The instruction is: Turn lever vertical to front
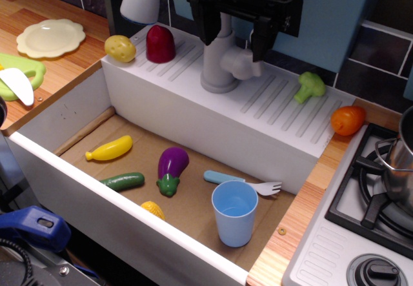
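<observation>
The grey toy faucet column (pixel 218 66) stands on the white ribbed ledge (pixel 271 102) behind the sink. The lever (pixel 244 63) stands upright at the end of a short stubby light-grey branch that points from the column to the right and a little forward. My black gripper (pixel 233 40) hangs from above, open. Its left finger (pixel 208 24) is left of the column and its right finger (pixel 261 40) is at the lever, hiding most of it. The top of the column is hidden behind the gripper body.
On the ledge lie a potato (pixel 120 48), a red toy (pixel 160 43), broccoli (pixel 310 86) and an orange toy (pixel 348 119). The sink (pixel 84 105) holds a banana, cucumber, eggplant (pixel 171 167), fork and blue cup (pixel 233 212). A stove with a pot (pixel 400 163) is at right.
</observation>
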You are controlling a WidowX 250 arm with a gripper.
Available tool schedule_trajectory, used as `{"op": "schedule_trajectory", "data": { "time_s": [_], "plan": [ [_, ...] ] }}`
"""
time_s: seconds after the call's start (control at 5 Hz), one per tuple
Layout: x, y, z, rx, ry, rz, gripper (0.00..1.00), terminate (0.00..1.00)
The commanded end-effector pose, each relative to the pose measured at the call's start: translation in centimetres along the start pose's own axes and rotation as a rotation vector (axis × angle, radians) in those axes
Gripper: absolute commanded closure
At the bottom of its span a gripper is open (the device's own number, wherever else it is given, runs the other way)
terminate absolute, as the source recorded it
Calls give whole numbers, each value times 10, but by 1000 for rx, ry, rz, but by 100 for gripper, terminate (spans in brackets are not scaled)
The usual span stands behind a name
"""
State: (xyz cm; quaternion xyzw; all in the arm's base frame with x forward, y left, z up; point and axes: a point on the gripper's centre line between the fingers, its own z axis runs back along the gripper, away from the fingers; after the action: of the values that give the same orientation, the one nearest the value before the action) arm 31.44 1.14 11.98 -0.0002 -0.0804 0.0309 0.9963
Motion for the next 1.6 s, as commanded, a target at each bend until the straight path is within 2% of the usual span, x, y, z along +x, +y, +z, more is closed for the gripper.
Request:
{"op": "schedule_trajectory", "data": {
  "time_s": [0.0,0.6,0.8,1.4],
  "plan": [
    [0,0,0,0,0,0,0,0],
    [36,4,6,93,-206,-101,0,0],
    [44,-1,7,120,-243,-113,0,0],
    [59,-7,-13,81,-294,-108,0,0]
  ]
}}
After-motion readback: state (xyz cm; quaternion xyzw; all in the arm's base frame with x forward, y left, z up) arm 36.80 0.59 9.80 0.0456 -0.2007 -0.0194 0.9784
